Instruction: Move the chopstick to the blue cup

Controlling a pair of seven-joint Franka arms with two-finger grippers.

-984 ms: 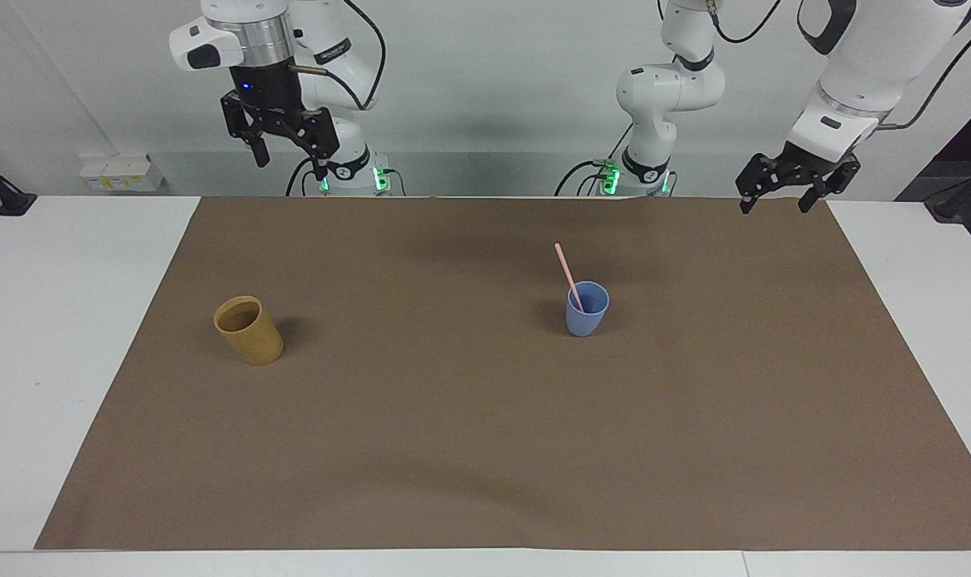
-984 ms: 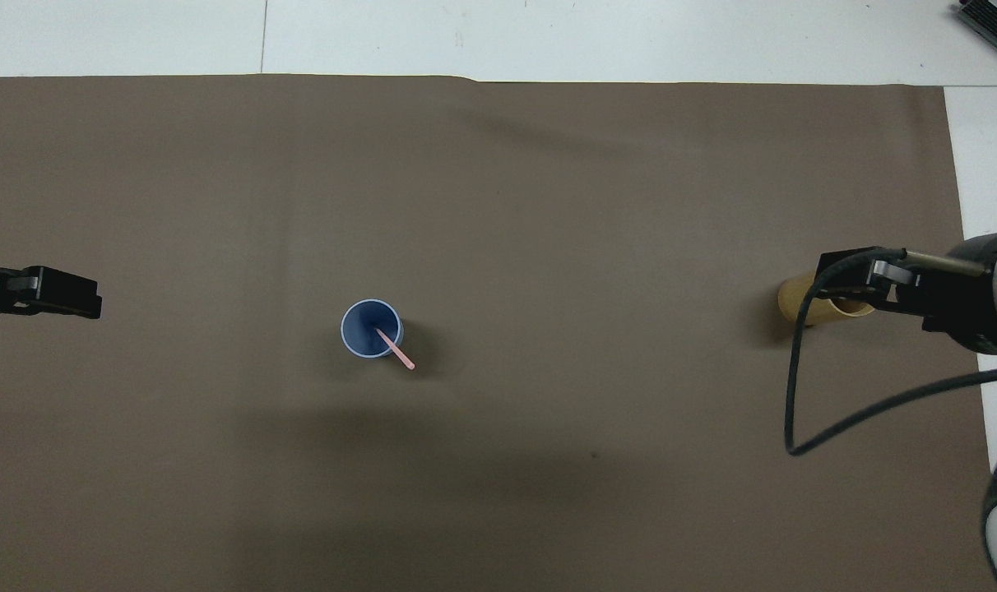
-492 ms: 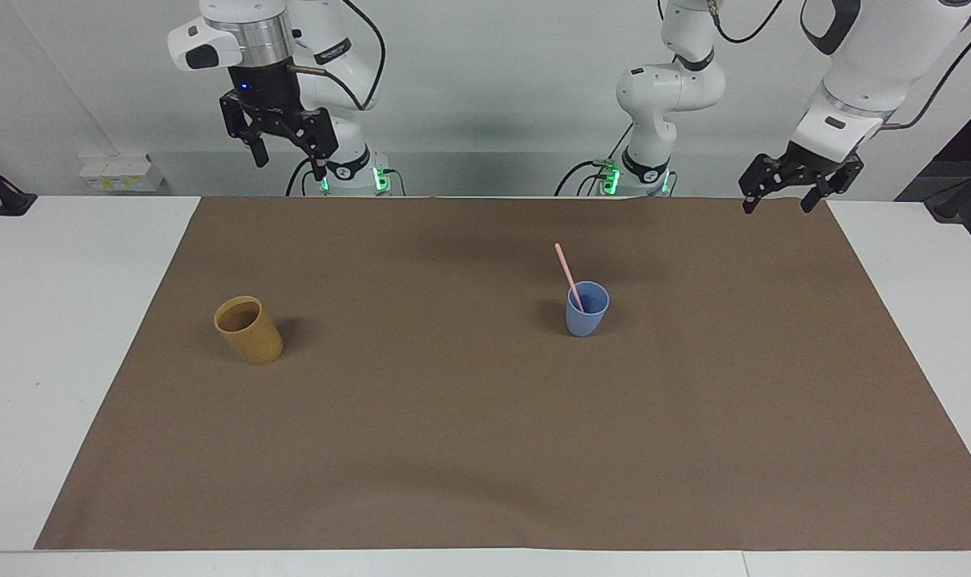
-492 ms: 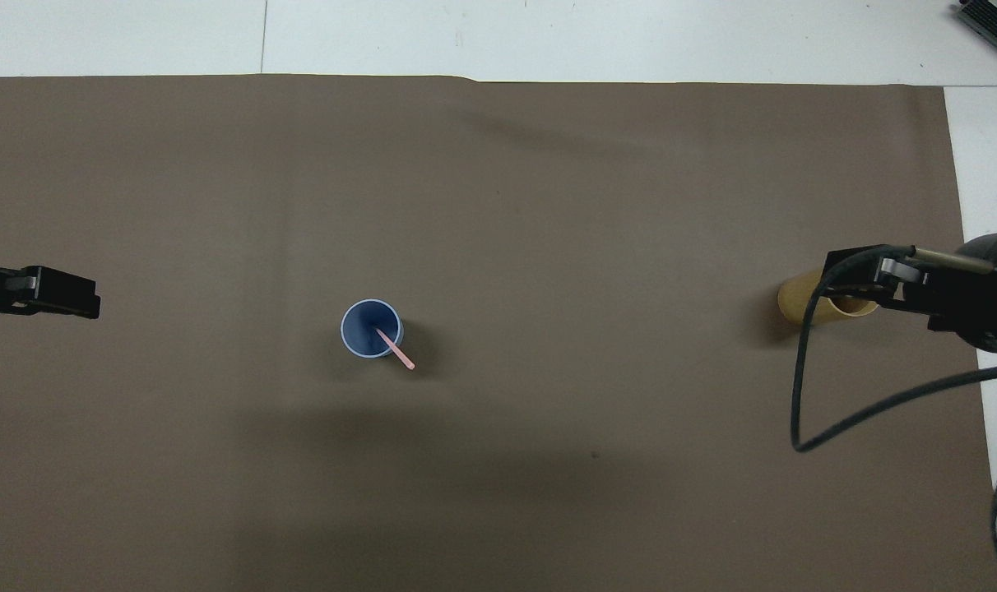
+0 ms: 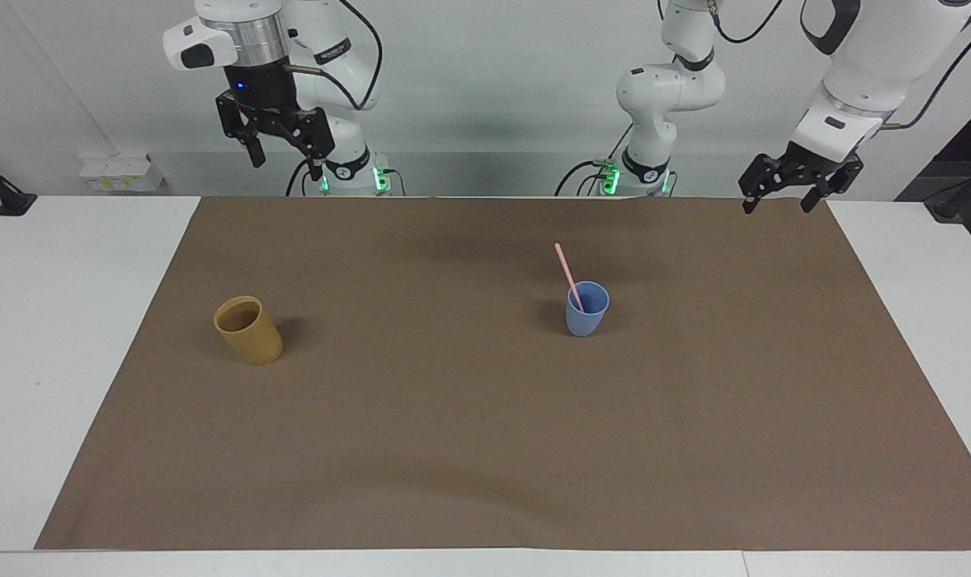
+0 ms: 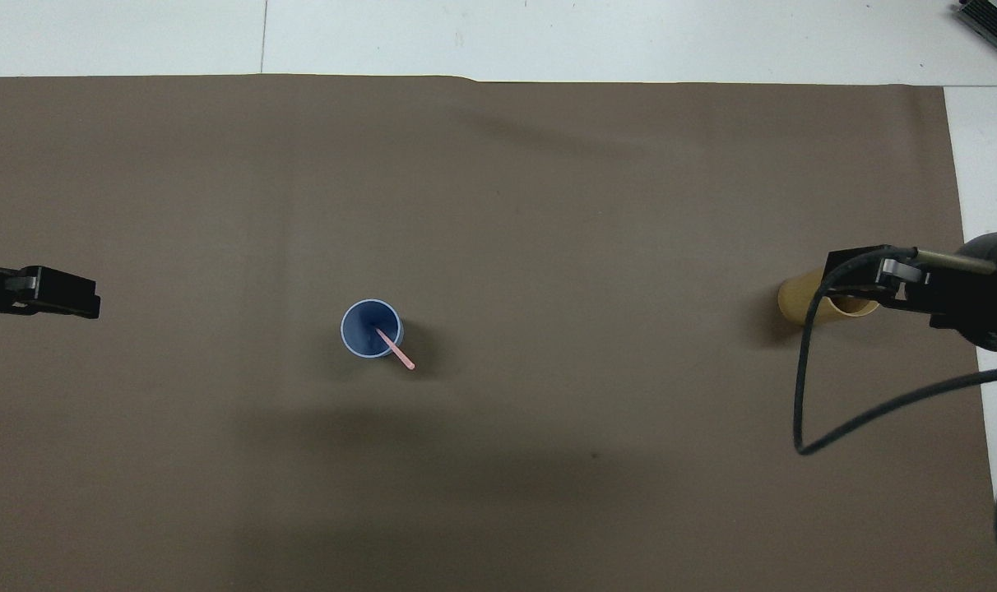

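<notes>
Pink chopstick (image 5: 569, 276) leaning inside blue cup (image 5: 587, 314), mid-mat. Left gripper (image 5: 778, 197) and right gripper (image 5: 285, 157) both hanging wide, empty, above mat's left and right sides. You are finishing: avoid cup.

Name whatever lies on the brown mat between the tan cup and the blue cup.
Nothing: between the tan cup and the blue cup only bare brown mat shows, clearest in the facing view.

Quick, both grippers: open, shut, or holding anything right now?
Left gripper: open, empty, raised over the mat's side at the left arm's end.
Right gripper: open, empty, raised at the right arm's end.
</notes>
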